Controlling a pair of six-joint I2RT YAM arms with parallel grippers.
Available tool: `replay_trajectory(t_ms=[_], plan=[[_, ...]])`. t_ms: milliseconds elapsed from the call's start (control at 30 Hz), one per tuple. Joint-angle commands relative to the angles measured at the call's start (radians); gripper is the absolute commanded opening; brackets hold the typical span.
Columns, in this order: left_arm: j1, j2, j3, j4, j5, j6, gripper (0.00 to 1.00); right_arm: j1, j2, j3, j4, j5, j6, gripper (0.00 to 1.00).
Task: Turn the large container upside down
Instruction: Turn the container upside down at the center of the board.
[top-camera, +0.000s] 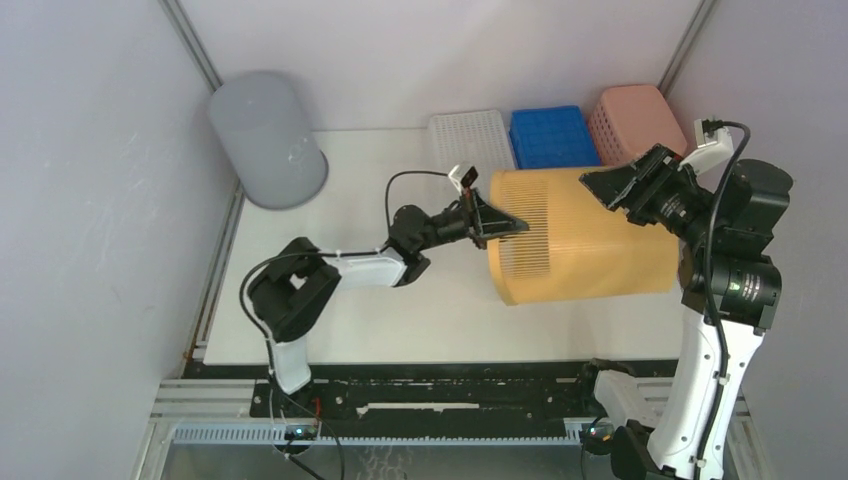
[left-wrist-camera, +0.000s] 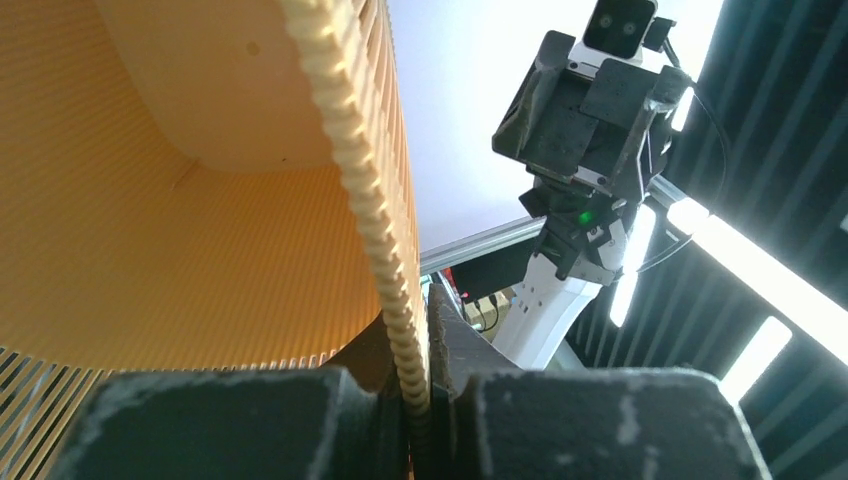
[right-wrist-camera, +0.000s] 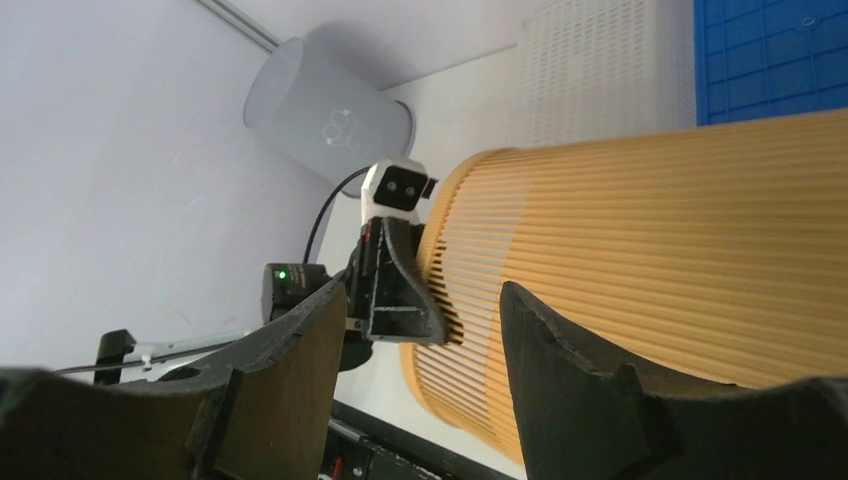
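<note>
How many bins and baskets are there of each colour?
orange basket: 1
grey bin: 1
white crate: 1
blue crate: 1
pink basket: 1
Total: 5

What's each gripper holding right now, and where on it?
Left gripper clamps the orange container by its open rim. Right gripper is open, holding nothing.

No legible text or labels anywhere.
</note>
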Motion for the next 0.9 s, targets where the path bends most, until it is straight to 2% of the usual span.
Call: replay_trajectory(t_ms=[0,233,567,867], plan=[[-0.046,0.092,0.252,0.255,-0.056,-0.027,0.00,-0.001,0.018,0.087,-0.104,0.027,-0.067,0.66],[-0.129,0.404,0.671,0.286,-0.138,-0.099,0.00,0.022,0.025,0.107,-0.148,0.057,-0.067,0.66],[-0.217,0.677,0.965,0.293,-0.247,-0.082,0.00,0.081,0.024,0.103,-0.204,0.138,-0.091,0.66],[-0.235,1.008,1.371,0.295,-0.316,-0.154,0.00,0.110,0.013,0.115,-0.245,0.190,-0.111,0.66]])
